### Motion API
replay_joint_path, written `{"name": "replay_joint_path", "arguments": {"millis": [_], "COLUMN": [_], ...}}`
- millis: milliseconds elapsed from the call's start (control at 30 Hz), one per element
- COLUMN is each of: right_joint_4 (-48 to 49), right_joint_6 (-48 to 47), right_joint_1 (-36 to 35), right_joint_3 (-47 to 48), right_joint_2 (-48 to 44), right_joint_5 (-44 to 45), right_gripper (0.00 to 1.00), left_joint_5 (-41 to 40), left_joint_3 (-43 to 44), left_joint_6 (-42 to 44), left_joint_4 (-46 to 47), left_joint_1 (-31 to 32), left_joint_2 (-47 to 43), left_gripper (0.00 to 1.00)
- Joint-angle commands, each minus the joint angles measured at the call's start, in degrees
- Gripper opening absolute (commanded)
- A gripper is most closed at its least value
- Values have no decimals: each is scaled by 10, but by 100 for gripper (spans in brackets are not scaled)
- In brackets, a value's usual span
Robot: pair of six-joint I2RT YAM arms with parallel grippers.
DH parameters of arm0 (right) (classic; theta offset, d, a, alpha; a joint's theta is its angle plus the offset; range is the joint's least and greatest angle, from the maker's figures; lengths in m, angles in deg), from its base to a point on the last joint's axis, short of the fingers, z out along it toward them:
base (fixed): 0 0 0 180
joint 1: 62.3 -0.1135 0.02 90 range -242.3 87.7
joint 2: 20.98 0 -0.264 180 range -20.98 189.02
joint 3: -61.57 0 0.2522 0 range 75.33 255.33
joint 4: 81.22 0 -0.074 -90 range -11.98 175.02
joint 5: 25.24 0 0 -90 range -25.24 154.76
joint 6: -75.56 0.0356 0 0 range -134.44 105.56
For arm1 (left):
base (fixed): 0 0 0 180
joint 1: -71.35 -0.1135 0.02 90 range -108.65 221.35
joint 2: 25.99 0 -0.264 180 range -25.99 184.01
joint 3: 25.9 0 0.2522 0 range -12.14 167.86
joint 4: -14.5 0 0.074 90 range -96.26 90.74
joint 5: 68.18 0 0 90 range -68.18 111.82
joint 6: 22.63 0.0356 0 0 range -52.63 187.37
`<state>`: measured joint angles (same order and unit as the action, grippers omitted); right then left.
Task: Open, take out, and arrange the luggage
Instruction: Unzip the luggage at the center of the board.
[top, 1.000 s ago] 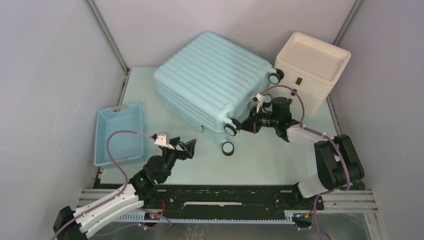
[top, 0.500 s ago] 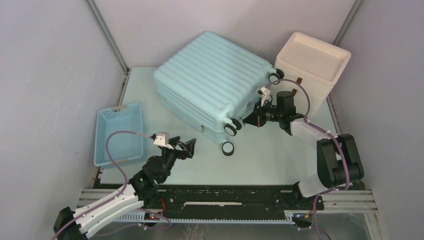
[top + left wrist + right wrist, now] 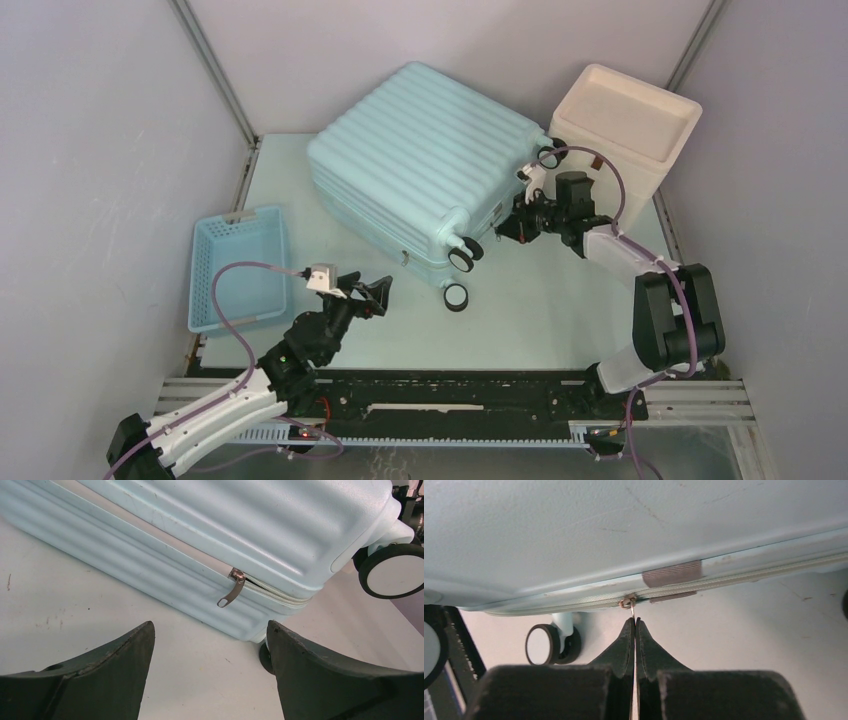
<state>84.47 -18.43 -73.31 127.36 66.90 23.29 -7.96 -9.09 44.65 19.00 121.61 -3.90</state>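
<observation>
— What can hold things here?

— Three things. A small blue basket [image 3: 240, 268] sits on the left of the table [image 3: 560, 310]. I see only its own slatted floor. A cream-white box [image 3: 628, 130] stands at the back right, with brown tabs on its side. Its top shows only a pale flat face inside the rim.

— And the third?

— The luggage [image 3: 420, 160]. It lies flat on its wide side at the back of the table, between the basket and the box, turned slantwise. It is closed, so what is inside is hidden.

— Any words on it?

— None that I can read.

— What does it look like?

— It is pale mint-blue and hard, with long ribs across the top. Little black wheels [image 3: 461, 259] with white middles stick out at the near-right end. One far wheel is just beside the box. A pale zip band runs round its side, with a small brown ribbed patch [image 3: 671, 573] on it.

— What are the arms doing?

— The right gripper [image 3: 634, 622] is squeezed tight on a thin metal zip pull [image 3: 629, 605] at the wheel end. The left gripper [image 3: 210, 627] stands wide apart and holds nothing. It hangs over the table near the front side of the luggage, facing a second zip tab [image 3: 230, 591] that dangles loose.
</observation>
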Motion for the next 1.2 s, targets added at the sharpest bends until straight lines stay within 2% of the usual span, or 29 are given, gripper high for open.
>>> {"name": "replay_joint_path", "arguments": {"millis": [0,233,400,700,1167], "right_joint_4": [-13,0,50,101,109], "right_joint_6": [-65,-95,-98,-108,-108], "right_joint_1": [13,16,15,12,46], "right_joint_3": [27,27,27,36,71], "right_joint_2": [-1,-4,-3,17,54], "right_joint_5": [105,171,235,298,302], "right_gripper": [0,0,0,0,0], "left_joint_5": [0,2,2,3,5], "left_joint_3": [-1,-4,-9,-10,-1], "left_joint_6": [-6,-6,-6,-6,-6], "left_joint_4": [26,26,25,24,31], "left_joint_1": [3,3,3,3,3], "left_joint_2": [3,-4,-14,-17,8], "left_gripper": [87,87,87,87,87]}}
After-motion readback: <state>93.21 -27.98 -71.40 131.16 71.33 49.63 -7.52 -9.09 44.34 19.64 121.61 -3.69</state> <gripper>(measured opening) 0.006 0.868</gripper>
